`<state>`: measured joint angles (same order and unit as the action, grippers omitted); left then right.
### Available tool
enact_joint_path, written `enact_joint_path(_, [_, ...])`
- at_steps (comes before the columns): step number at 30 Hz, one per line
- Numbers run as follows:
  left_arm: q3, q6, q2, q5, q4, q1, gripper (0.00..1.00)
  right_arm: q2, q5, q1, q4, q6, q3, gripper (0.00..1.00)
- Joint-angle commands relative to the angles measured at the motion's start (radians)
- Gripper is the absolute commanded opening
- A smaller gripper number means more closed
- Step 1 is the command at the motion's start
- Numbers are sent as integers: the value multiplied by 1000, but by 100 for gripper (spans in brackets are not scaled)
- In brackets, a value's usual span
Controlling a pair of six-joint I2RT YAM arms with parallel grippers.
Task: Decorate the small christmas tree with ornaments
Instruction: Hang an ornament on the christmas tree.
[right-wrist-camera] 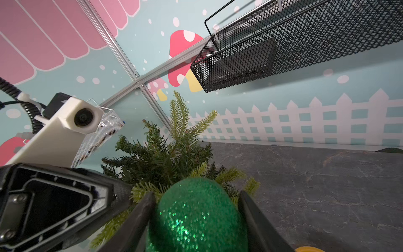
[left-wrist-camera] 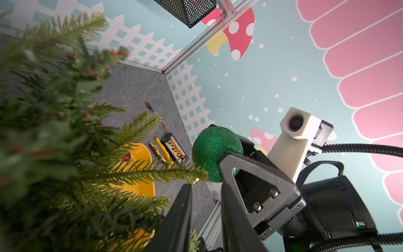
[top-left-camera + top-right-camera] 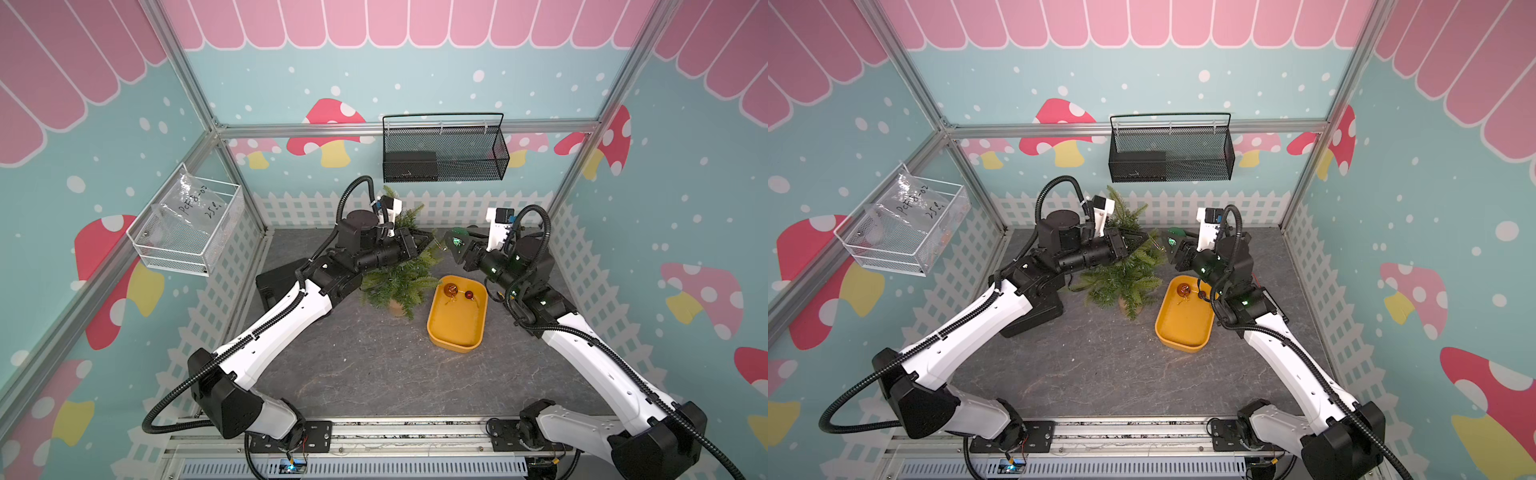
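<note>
In both top views, the small christmas tree (image 3: 399,282) stands toward the far middle of the grey bench (image 3: 374,365), with the yellow tray (image 3: 457,347) just to its right. The amber ornament (image 3: 451,289) and the red ornament (image 3: 468,294) lie apart at the tray's far end. The left tool (image 3: 430,239) reaches across the tree's upper branches from the left. The right tool (image 3: 452,244) faces it from the right, holding the green ornament (image 3: 457,241) aloft beside the branches.

The left wrist view shows the left tool (image 2: 206,187) with its jaws narrowly parted and nothing between them. A branch tip lies just beyond, and the green ornament (image 2: 213,148) sits close behind that tip.

The right wrist view shows the right tool (image 1: 196,194) clamped on both sides of the green ornament (image 1: 196,218), with the small christmas tree (image 1: 165,157) right behind it.
</note>
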<state>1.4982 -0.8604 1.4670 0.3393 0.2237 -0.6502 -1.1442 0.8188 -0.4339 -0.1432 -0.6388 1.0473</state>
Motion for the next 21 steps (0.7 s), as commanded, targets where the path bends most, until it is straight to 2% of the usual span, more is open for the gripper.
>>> enact_joint_path(1, [-24, -15, -29, -23, 0, 2, 31, 18, 3, -3, -82, -41, -19, 50])
enact_joint_path(14, [48, 57, -25, 22, 49, -36, 42, 30, -13, -3, -281, -167, -110, 51])
enact_joint_path(21, [13, 81, -68, 31, 51, -47, 45, 47, -37, -3, -364, -221, -173, 51])
